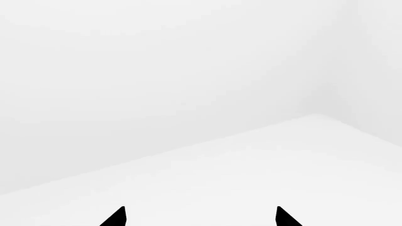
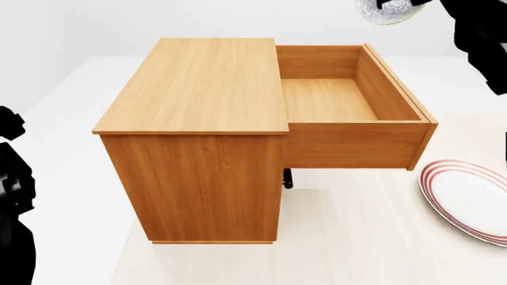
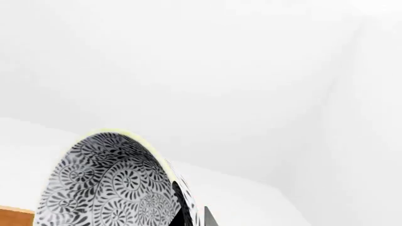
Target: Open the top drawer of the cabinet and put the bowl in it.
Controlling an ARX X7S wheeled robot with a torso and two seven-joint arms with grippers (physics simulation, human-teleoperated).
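We see the bowl (image 3: 110,186) filling the lower part of the right wrist view — a curved surface covered in black spiral-and-fern patterning on a whitish ground, edged by a pale yellowish rim. At its lower edge we make out the dark tips of the right gripper (image 3: 191,217), one finger (image 3: 208,217) on each side of the bowl's wall, clamped on it. A sliver of orange-brown wood (image 3: 16,216) shows at one corner beside the bowl — we cannot tell from here which part of the furniture it belongs to. Behind everything we see only plain white walls (image 3: 207,70) meeting at a soft corner.
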